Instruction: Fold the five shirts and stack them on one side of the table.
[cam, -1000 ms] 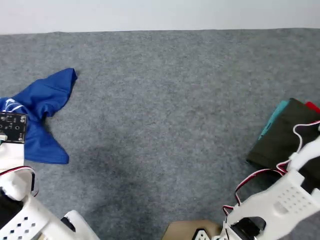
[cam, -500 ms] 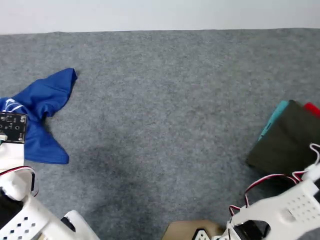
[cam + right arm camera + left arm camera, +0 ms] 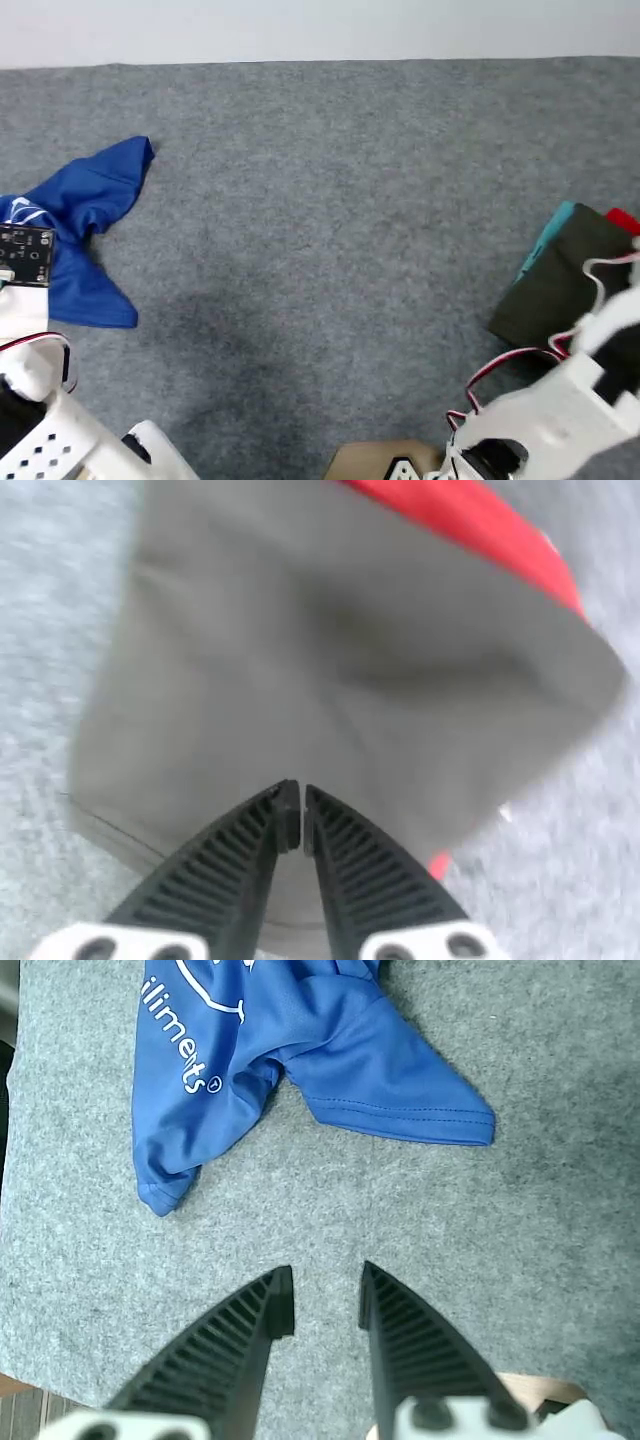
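A crumpled blue shirt [image 3: 85, 225] lies at the table's left side. My left gripper [image 3: 325, 1300] hovers open over bare grey mat just short of the blue shirt [image 3: 300, 1050], holding nothing. At the right edge sits a folded stack: a dark grey shirt [image 3: 565, 275] on top, with a teal edge [image 3: 548, 232] and a red edge [image 3: 622, 218] showing beneath. My right gripper [image 3: 293, 815] is shut, its tips low over the dark grey shirt [image 3: 350, 660], with the red shirt [image 3: 470, 530] beyond.
The grey felt mat [image 3: 330, 200] covers the table, with a white wall along the far edge. A tan board [image 3: 385, 460] sits at the front edge between the two arm bases. The right arm's white body [image 3: 560, 410] overlaps the stack's near corner.
The right arm drew back toward the front edge, then reached out again over the stack's near corner. The left arm and the blue shirt stayed still.
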Tool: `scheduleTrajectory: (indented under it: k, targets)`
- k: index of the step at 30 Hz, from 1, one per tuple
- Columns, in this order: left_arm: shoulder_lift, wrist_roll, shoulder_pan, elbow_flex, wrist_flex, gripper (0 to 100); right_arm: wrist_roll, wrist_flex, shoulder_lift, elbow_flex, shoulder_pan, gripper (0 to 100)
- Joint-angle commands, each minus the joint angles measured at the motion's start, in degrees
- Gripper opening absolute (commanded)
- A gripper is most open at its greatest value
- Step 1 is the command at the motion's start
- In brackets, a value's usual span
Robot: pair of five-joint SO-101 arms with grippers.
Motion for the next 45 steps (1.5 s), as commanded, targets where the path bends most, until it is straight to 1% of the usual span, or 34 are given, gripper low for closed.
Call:
scheduleTrajectory:
  k: [1,7,10,14,17,21,24,27,31,34,38,42,45]
  targets:
    - [-0.3,-0.4,0.3,-0.3,0.2,12,0.5,-5.6,-0.3,-2.8,-5.8,0.9]
    - [-0.3,-0.4,0.2,-0.3,0.2,12,0.5,-18.8,13.9,-2.9,-10.8,0.9]
    - [-0.3,-0.4,0.2,-0.3,0.2,12,0.5,-21.9,17.4,-4.0,-11.9,0.9]
    - [-0.3,-0.4,0.2,-0.3,0.2,12,0.2,-21.4,14.9,-5.3,-12.4,0.9]
    - [-0.3,-0.4,0.2,-0.3,0.2,12,-2.0,-18.2,10.2,-6.6,-12.1,0.9]
    - [-0.3,-0.4,0.2,-0.3,0.2,12,-1.8,-13.0,3.9,-6.8,-10.7,0.9]
    - [-0.3,-0.4,0.2,-0.3,0.2,12,-1.8,-13.0,4.3,-6.6,-9.5,0.9]
    - [-0.3,-0.4,0.2,-0.3,0.2,12,-1.8,-18.5,10.3,-6.5,-9.2,0.9]
    - [-0.3,-0.4,0.2,-0.3,0.2,12,-1.9,-30.9,20.0,-6.9,-9.7,0.9]
    - [-0.4,-0.4,0.2,-0.3,0.4,12,-2.1,-36.8,22.9,-6.9,-10.8,0.9]
    - [-0.4,-0.4,0.2,-0.3,0.4,12,-2.2,-36.4,19.9,-6.9,-12.3,0.9]
    - [-0.4,-0.4,0.2,-0.3,0.4,12,-2.2,-32.0,14.6,-6.9,-12.4,0.9]
    - [-0.4,-0.4,0.2,-0.3,0.3,12,-2.2,-26.5,10.8,-6.9,-12.1,0.9]
